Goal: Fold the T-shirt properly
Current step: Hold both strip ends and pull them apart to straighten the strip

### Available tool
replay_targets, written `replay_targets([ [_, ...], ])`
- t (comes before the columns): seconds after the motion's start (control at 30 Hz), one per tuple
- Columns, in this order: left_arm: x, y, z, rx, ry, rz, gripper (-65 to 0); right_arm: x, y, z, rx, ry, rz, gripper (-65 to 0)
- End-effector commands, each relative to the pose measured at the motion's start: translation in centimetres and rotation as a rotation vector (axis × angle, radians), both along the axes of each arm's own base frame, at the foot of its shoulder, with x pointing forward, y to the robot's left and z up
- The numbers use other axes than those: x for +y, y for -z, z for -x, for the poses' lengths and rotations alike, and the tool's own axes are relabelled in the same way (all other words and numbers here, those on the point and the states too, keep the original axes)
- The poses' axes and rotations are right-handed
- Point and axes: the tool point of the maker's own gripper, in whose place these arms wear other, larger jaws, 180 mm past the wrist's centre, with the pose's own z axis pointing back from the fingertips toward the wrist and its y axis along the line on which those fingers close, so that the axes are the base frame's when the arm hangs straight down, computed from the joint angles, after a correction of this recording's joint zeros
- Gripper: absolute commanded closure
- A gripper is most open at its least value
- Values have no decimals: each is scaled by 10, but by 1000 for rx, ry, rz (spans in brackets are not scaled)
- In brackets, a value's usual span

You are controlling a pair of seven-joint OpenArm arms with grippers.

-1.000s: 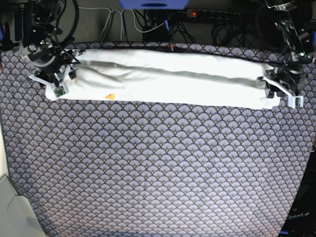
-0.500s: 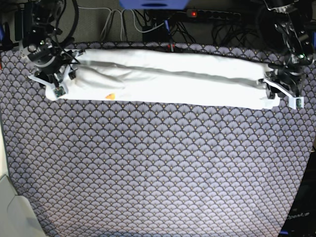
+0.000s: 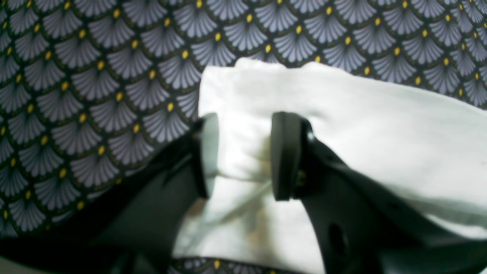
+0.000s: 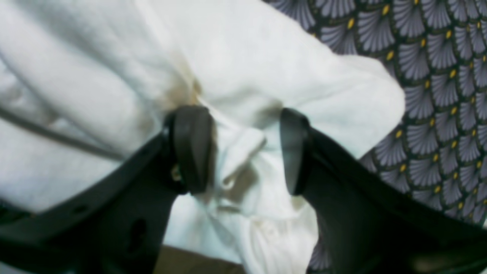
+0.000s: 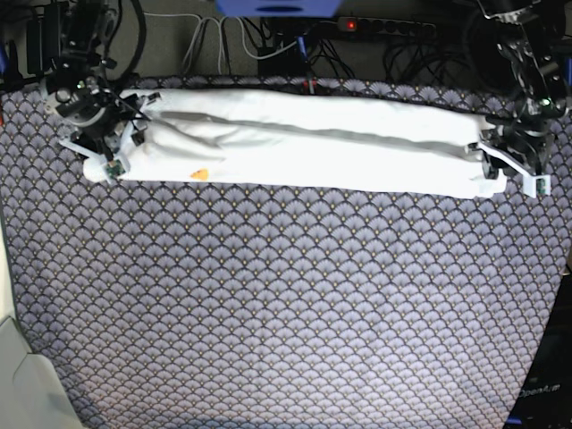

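T-shirt (image 5: 304, 143): folded into 1 long white band across the far part of the patterned cloth (image 5: 286, 313); small orange print patch shows near its left end in base view.
Left gripper (image 3: 243, 156): at the band's end on base view's right, jaws parted, white fabric flat below the 2 pads; not gripped.
Right gripper (image 4: 245, 148): at the opposite end, jaws wide, a fold of shirt between them; pads look clear of the cloth.
Behind cloth: power strip (image 5: 384, 27), cables.
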Motion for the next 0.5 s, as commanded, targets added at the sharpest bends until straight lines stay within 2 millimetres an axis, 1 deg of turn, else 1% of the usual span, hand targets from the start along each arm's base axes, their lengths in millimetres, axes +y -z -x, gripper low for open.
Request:
replay_targets([
  [0.0,8,-14,-8,-46,-3,-23,-225,-4,-6,-4,-21,0,10,-310],
  [0.1,8,-14,-8,-43,-3,-23,-225,-4,-6,-6,-24,0,10,-310],
  [0.3,31,-20,2,-51,-70,-39,-226,-4,-7,-6,-26,0,10,-310],
  [0.43,31,-18,3,-45,-69,-37,-226,-4,-7,-7,-27,0,10,-310],
  [0.47,30,-14,3,-39,-70,-28,-226,-4,-7,-7,-27,0,10,-310],
])
